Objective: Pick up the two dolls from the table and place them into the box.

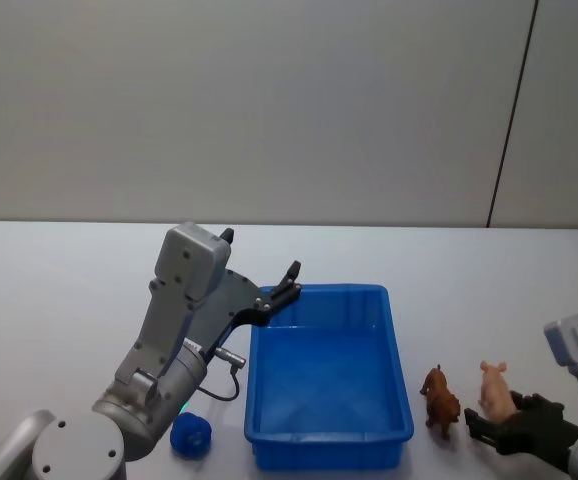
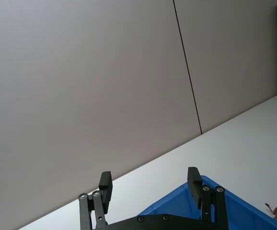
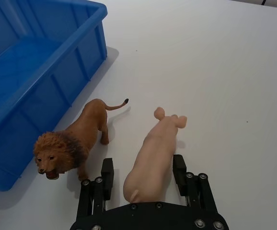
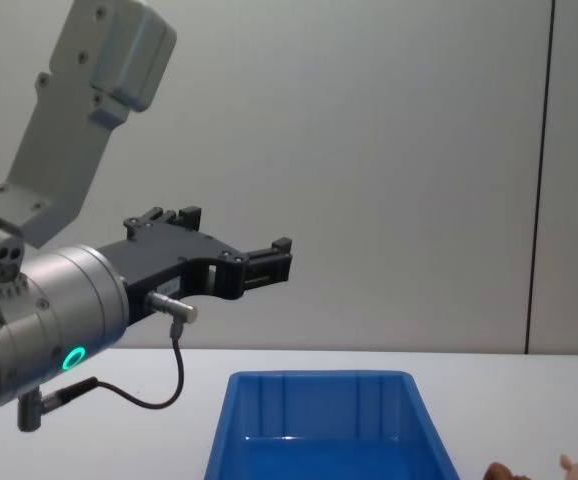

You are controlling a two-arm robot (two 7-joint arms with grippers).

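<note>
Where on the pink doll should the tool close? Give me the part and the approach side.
Across the flanks of the pink doll, mid-body, coming from its tail end. Its long body points away from the right tool, whose open fingers straddle the rump; the smooth sides there are roughly parallel.

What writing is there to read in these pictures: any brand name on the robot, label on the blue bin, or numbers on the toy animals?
No text can be read anywhere.
The box: plain blue plastic, no label.
The pink doll and the brown doll: no marks.
The left arm: no lettering, only a green ring light.
</note>
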